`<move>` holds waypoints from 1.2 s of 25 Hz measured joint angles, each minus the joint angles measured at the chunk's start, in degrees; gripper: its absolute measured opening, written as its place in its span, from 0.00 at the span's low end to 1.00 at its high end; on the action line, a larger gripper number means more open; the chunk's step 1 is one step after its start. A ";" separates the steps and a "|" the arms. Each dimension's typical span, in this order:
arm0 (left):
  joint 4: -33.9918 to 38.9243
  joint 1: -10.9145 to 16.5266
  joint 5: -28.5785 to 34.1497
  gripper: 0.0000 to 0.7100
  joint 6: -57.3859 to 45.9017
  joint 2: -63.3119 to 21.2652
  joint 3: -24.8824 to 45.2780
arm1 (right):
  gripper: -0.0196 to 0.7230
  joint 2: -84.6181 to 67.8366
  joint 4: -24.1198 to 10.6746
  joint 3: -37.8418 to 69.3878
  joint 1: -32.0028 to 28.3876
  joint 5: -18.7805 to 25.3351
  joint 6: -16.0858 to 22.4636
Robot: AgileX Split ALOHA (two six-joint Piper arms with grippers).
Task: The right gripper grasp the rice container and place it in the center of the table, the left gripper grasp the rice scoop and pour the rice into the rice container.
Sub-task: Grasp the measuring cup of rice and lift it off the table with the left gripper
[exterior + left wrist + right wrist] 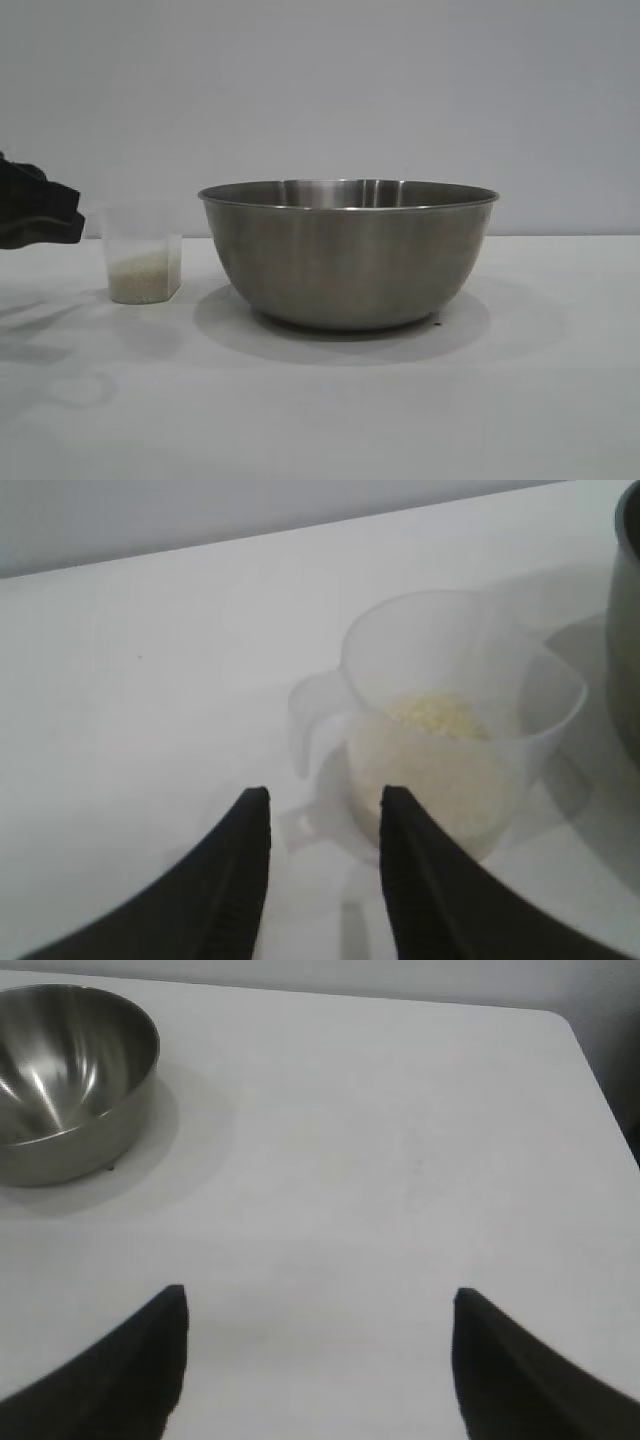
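Note:
The rice container [348,255], a large steel bowl, stands on the white table [540,400] near its middle; it also shows empty in the right wrist view [70,1080]. Left of it stands the rice scoop [143,262], a clear plastic cup holding rice [440,720], its loop handle [312,720] turned toward my left gripper. The left gripper [325,798] hovers just short of that handle, open with nothing between its fingers; its black body shows at the exterior view's left edge [40,208]. My right gripper [318,1300] is open wide over bare table, well away from the bowl.
The bowl's edge [625,630] lies close beside the scoop. The table's far edge and a rounded corner [560,1020] show in the right wrist view, with dark floor beyond. A plain grey wall stands behind the table.

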 joint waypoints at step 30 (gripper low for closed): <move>-3.63 0.00 0.00 0.39 2.80 6.92 -9.93 | 0.66 0.00 -0.40 0.00 0.00 0.00 0.00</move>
